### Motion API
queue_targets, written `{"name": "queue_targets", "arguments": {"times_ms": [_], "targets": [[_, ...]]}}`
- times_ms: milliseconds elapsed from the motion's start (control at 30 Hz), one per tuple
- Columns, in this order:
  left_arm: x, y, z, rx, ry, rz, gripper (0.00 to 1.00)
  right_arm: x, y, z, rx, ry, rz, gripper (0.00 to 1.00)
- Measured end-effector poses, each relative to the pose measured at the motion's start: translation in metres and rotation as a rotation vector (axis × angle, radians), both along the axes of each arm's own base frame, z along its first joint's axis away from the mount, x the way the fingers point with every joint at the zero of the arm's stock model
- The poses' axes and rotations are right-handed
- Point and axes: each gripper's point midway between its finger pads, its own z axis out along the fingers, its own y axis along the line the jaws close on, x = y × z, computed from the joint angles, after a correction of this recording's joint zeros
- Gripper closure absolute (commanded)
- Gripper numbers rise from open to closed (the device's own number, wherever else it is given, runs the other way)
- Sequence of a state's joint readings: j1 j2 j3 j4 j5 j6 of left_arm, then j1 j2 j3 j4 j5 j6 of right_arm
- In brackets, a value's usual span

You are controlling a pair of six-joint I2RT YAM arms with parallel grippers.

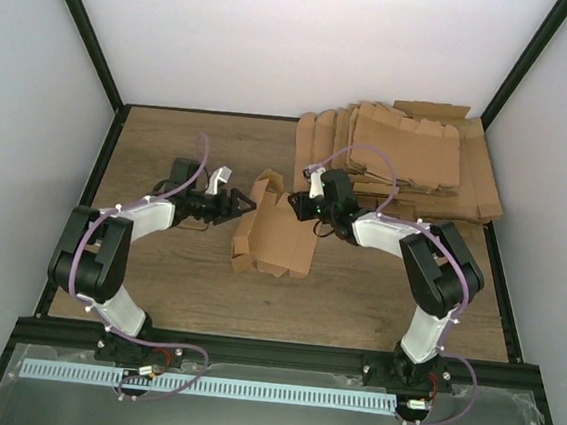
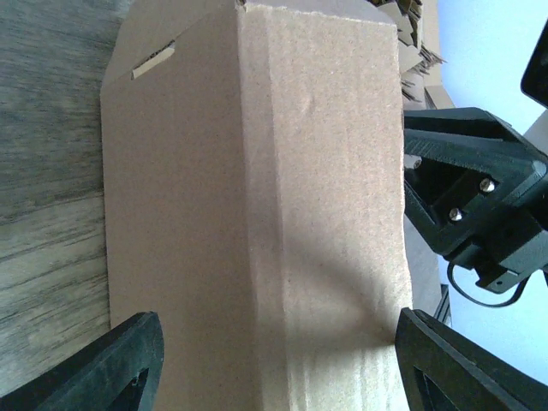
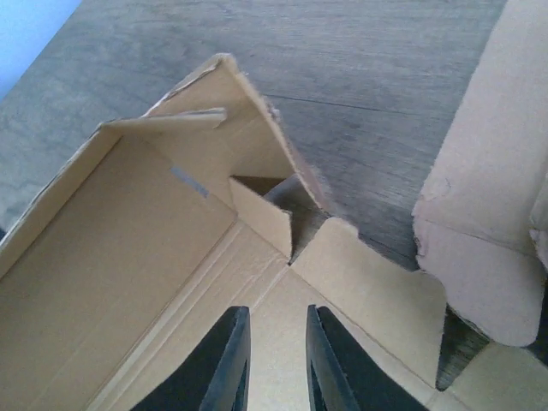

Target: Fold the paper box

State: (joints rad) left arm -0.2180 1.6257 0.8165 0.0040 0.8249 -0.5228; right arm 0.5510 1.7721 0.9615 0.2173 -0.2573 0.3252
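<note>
Two pincers are at the paper box [image 1: 279, 242], which lies between them on the table [image 1: 355, 300]. My left gripper [image 2: 278, 318] is spread wide, with one finger on each side of the box's folded outer wall; I cannot tell whether they touch it. My right gripper [image 3: 278, 312] is parted only slightly, with nothing between its fingers. It is above the box's inner floor, and a raised corner flap stands just ahead. The overhead view shows the stack of flat blanks [image 1: 420, 155], beyond the right gripper and to its right.

On table [image 1: 170, 141]: paper box [image 1: 281, 240] centre; blank pile [image 1: 420, 155] behind, rightward.
</note>
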Motion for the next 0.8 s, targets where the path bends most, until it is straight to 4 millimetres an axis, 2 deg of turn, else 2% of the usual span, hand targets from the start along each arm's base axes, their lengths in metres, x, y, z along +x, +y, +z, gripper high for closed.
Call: {"name": "queue_targets", "arguments": {"times_ms": [67,200,300,467,800], "targets": [[0.001,0.001,0.0,0.008,-0.004,0.003,0.23,0.006,-0.001,-0.002,-0.013,-0.013,-0.003,0.67],[0.001,0.002,-0.001,0.017,-0.001,0.005,0.24,0.013,0.001,-0.014,-0.051,-0.025,0.012,0.67],[0.0,0.002,-0.002,0.02,0.004,0.004,0.25,0.027,0.008,-0.022,-0.075,-0.043,0.028,0.67],[0.0,0.001,-0.002,0.024,0.001,-0.002,0.25,0.04,0.015,-0.027,-0.091,-0.079,0.053,0.68],[0.004,-0.004,0.006,0.046,-0.02,-0.022,0.3,0.06,0.032,-0.02,-0.085,-0.153,0.101,0.77]]}}
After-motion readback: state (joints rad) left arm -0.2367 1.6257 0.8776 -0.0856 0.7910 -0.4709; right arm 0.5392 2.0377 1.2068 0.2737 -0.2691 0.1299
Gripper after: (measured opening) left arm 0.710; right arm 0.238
